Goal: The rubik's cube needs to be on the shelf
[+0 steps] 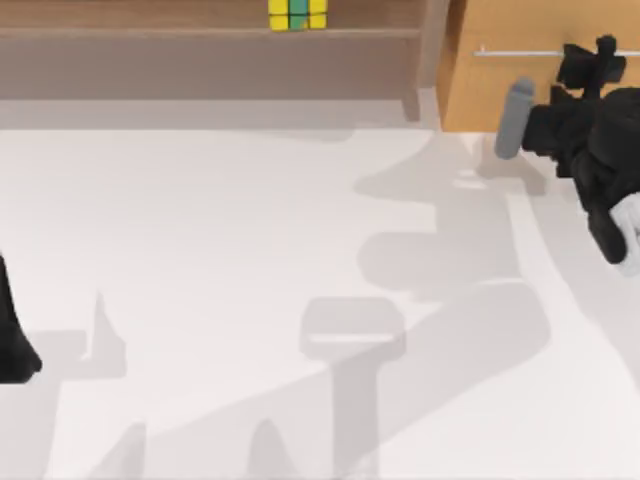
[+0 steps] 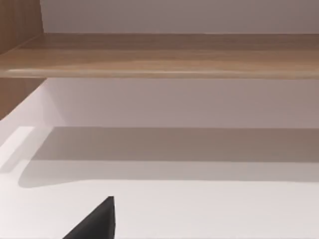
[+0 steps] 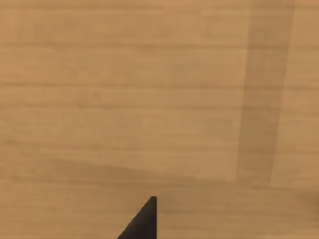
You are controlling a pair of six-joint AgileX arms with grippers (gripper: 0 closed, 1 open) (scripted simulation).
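Observation:
The rubik's cube [image 1: 297,14], yellow and green with dark lines, rests on the light-brown wooden shelf [image 1: 180,32] at the back of the table, cut off by the top view's upper edge. My right gripper [image 1: 590,62] is at the far right, up against the orange-wood cabinet [image 1: 470,90] and well apart from the cube. My left arm [image 1: 14,335] stays parked at the left edge. The left wrist view looks at the shelf's ledge [image 2: 164,57] and the shadowed recess [image 2: 174,144] beneath it.
The cabinet's silver bar handle [image 1: 515,52] runs just behind my right gripper. An upright shelf post [image 1: 428,60] stands between shelf and cabinet. The cabinet's wood face [image 3: 149,99] is close in the right wrist view. White tabletop [image 1: 250,250] spreads in front.

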